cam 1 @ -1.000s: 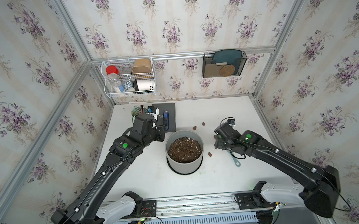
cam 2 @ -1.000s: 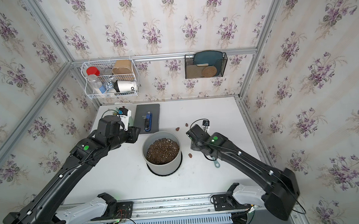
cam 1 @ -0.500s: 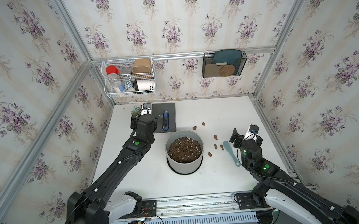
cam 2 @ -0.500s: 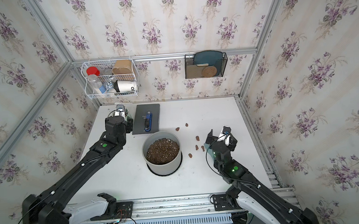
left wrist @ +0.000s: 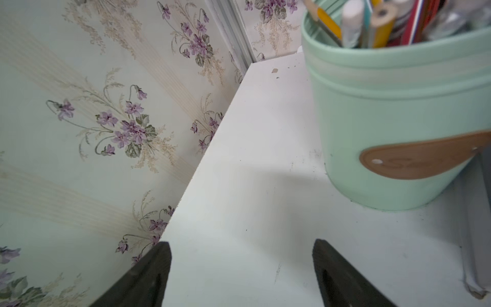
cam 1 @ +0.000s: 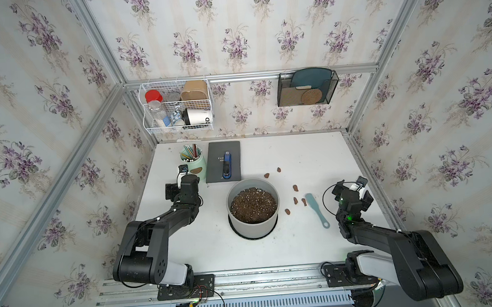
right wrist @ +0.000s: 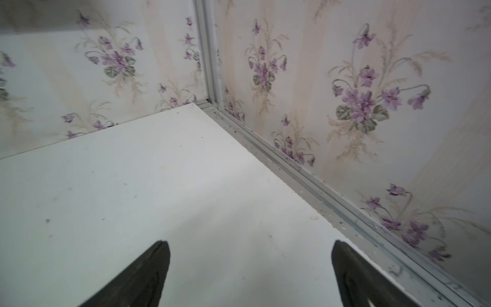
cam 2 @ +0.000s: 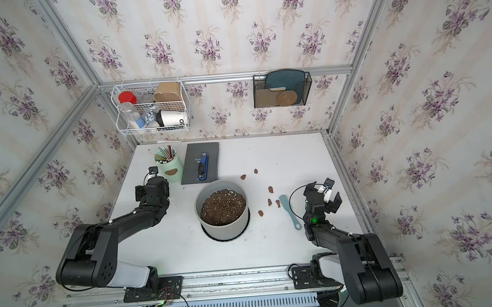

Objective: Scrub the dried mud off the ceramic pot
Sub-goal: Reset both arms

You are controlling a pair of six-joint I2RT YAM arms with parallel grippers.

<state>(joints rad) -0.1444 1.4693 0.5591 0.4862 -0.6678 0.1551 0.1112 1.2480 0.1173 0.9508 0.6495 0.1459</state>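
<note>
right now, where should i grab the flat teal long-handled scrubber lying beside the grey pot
Probably the slim handle of the flat teal long-handled scrubber, mid-length, from straight above, closing across its width: it lies flat on the white table, and its blade end is widest.

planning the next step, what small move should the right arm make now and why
Probably just fold back to rest: the right gripper is open and empty, the brush lies on the table beside the pot, and the mud blobs lie loose there, none showing on the pot's visible wall.
</note>
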